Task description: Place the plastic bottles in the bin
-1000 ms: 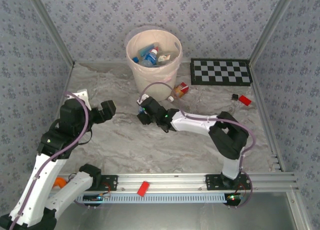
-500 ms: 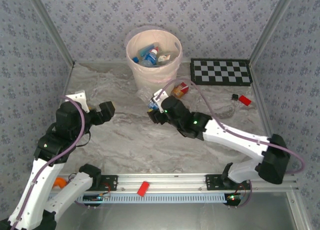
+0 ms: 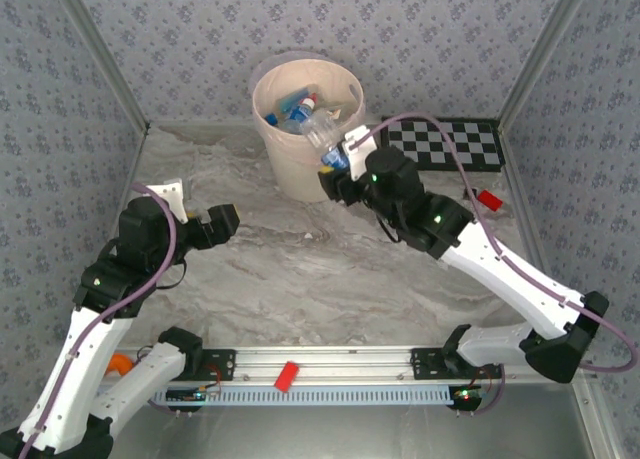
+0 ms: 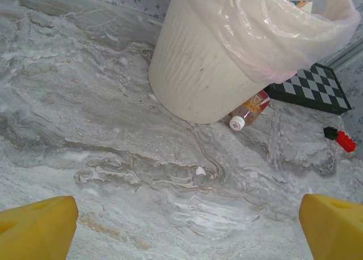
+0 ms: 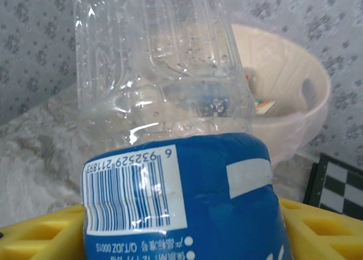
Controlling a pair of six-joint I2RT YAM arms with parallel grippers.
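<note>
The right claw (image 3: pixel 336 171) is clamped on a clear bottle (image 3: pixel 320 134). In the wrist view its yellow pads (image 5: pixel 34 231) press the blue label (image 5: pixel 187 197) from both sides.

A second ago this claw sat low on the tabletop (image 4: pixel 113 158) by the foot of the bin (image 3: pixel 290 169). Half a second ago it was coming up with the bottle. Now it holds the bottle high at the bin's near right rim, with the clear end leaning toward the opening. The pick-up and lift look done. What remains for this bottle is, by my judgement, a short reach forward and a release.

Several bottles (image 3: pixel 300 109) lie inside the bin. An orange-red bottle (image 4: pixel 249 109) with a white cap lies on the tabletop against the bin's base, so the task is not finished.

The left claw (image 3: pixel 222 222) hangs spread wide over bare tabletop, well apart from the bin, gripping nothing. It has hardly shifted over the last second.
</note>
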